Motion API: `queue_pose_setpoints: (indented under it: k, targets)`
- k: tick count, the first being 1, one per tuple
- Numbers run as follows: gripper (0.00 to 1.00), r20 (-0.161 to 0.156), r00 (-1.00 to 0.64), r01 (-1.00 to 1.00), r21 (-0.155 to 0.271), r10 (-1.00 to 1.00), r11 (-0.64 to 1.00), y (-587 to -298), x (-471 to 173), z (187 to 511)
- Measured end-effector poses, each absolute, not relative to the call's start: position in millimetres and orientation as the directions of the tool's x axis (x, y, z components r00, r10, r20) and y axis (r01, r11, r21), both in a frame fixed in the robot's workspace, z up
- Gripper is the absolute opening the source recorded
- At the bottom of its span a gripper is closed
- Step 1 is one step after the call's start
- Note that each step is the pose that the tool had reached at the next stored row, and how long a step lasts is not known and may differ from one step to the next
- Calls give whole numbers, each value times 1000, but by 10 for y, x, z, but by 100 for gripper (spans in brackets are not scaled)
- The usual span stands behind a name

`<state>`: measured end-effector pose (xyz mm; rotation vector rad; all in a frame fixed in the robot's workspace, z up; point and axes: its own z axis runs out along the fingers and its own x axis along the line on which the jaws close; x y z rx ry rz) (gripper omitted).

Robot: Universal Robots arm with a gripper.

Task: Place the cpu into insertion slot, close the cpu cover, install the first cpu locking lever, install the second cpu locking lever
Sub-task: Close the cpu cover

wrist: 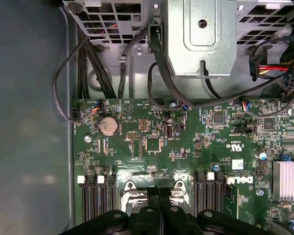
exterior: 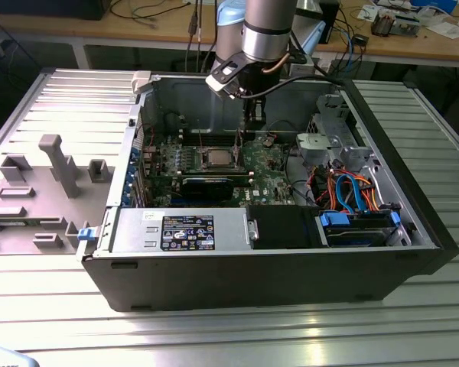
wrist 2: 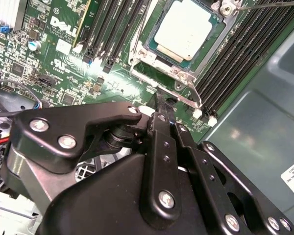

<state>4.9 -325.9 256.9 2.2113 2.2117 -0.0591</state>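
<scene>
The cpu [wrist 2: 186,29] lies flat in the insertion slot [wrist 2: 137,53] on the green board, its silver-grey top facing up. In the exterior view the cpu [exterior: 216,159] sits mid-board inside the open computer case. The cpu cover [wrist 2: 161,80] is still raised at the side of the chip nearest my gripper. A thin lever rod [wrist 2: 264,5] runs past one corner of the socket. My gripper [wrist 2: 159,100] hangs just beside the socket's edge, above the board, shut with nothing in it. In the exterior view the gripper [exterior: 252,122] is over the board, to the right of the chip. The fingertips [wrist: 159,193] meet over the socket frame.
Long black memory slots [wrist 2: 235,54] flank the socket on both sides. A metal drive cage [wrist: 201,34] with black cables stands beyond the board, and a finned heat sink [wrist: 286,178] at its edge. Case walls [exterior: 413,191] enclose everything. A grey fixture plate [exterior: 46,176] lies outside the case at the exterior view's left.
</scene>
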Motion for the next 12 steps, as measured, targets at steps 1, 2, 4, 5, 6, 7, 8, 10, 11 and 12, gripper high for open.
queue_pose_setpoints:
  k: [1, 2, 4, 5, 6, 7, 8, 10, 11, 12]
  targets:
    - [11, -36, -1, 1000, -17, 999, 0, -3259, 41, 2568]
    - [11, -36, -1, 1000, -17, 999, 0, -3259, 36, 2568]
    - [11, -36, -1, 1000, -17, 999, 0, -3259, 26, 2567]
    - [11, -36, -1, 1000, -17, 999, 0, -3259, 22, 2567]
    - [11, -36, -1, 1000, -17, 999, 0, -3259, 16, 2567]
    - [11, -36, 0, 1000, -17, 999, 0, -3259, 7, 2567]
    - [11, -36, -1, 1000, -17, 999, 0, -3259, 3, 2567]
    - [11, -36, -1, 1000, -17, 999, 0, -3259, -7, 2566]
    - [11, -36, -1, 1000, -17, 999, 0, -3259, -10, 2566]
    - [11, -36, -1, 1000, -17, 999, 0, -3259, -14, 2566]
